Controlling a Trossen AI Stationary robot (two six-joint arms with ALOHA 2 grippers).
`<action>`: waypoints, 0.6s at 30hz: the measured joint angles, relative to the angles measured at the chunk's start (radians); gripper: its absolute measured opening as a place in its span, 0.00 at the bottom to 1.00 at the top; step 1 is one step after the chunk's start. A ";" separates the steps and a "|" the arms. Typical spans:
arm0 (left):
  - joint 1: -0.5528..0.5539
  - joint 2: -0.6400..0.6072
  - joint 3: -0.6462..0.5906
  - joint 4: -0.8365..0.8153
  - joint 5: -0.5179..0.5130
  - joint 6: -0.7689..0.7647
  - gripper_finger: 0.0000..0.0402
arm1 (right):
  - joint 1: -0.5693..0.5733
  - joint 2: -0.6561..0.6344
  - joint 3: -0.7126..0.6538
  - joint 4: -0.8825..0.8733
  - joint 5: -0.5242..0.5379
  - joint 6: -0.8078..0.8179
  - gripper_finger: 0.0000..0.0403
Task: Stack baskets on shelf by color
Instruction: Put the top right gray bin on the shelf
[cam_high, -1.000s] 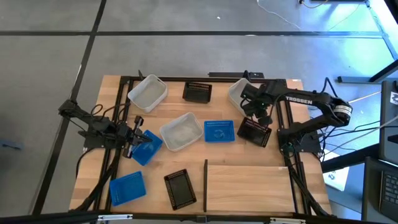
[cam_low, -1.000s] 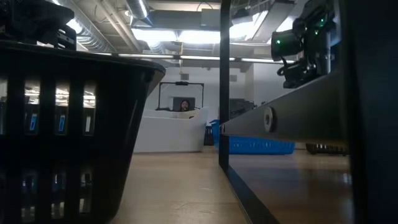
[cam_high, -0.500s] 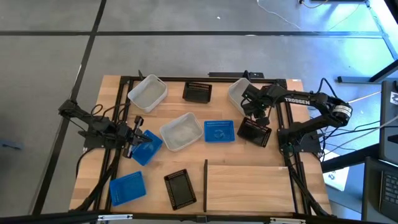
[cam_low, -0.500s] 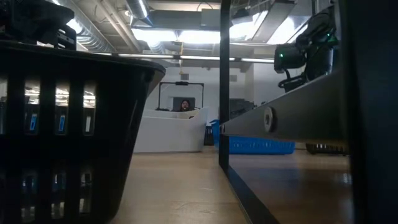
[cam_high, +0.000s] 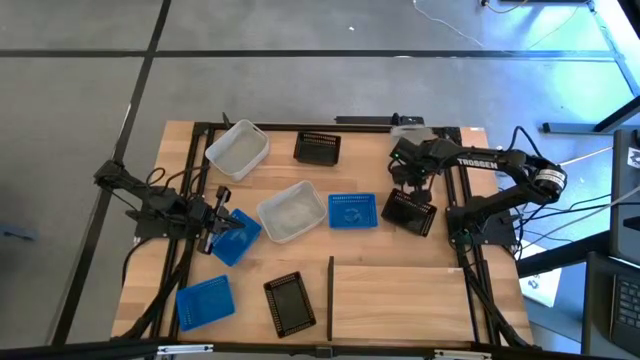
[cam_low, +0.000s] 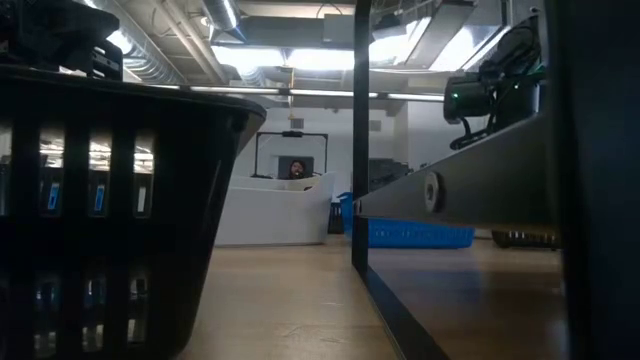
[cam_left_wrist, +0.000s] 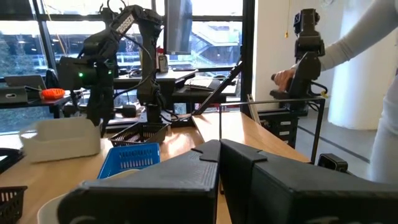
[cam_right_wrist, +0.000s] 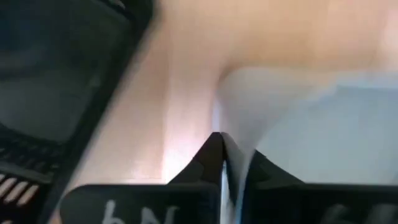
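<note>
Baskets lie scattered on the table: white ones (cam_high: 237, 150) (cam_high: 290, 212), blue ones (cam_high: 352, 211) (cam_high: 235, 238) (cam_high: 204, 300), and black ones (cam_high: 318, 148) (cam_high: 408, 212) (cam_high: 289, 303). A third white basket (cam_left_wrist: 61, 137) at the far right is mostly under my right arm. My right gripper (cam_high: 405, 165) is shut on it. My left gripper (cam_high: 216, 224) is shut over the blue basket at the left; whether it touches it I cannot tell. The pale shelf (cam_high: 400, 300), with its black bar (cam_high: 331, 292), lies at the near edge. My right gripper pinches the white basket's side wall at the rim (cam_right_wrist: 235, 134) between its two fingers, one on the inner face and one on the outer. The fingers come from above, pointing down. The basket sits level (cam_left_wrist: 61, 137); whether it is off the table I cannot tell.
The black basket (cam_right_wrist: 56, 74) lies right beside the held white one. A person's sleeve and hand (cam_left_wrist: 348, 43) work a handle beyond the table. The tall black basket (cam_low: 110, 210) fills the low view's left.
My right gripper has come down a little over the far-right white basket, shifted slightly toward the table's right edge, and shut on the basket's wall. My left arm has kept still.
</note>
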 joint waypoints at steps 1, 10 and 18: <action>0.000 0.000 0.000 0.000 0.000 0.000 0.00 | 0.004 0.000 0.010 -0.010 0.011 0.009 0.01; 0.000 0.000 0.000 0.000 0.000 0.000 0.00 | 0.089 0.000 0.203 -0.222 0.028 0.091 0.00; 0.000 0.000 0.000 0.000 0.000 0.000 0.00 | 0.256 0.000 0.501 -0.508 0.077 0.284 0.00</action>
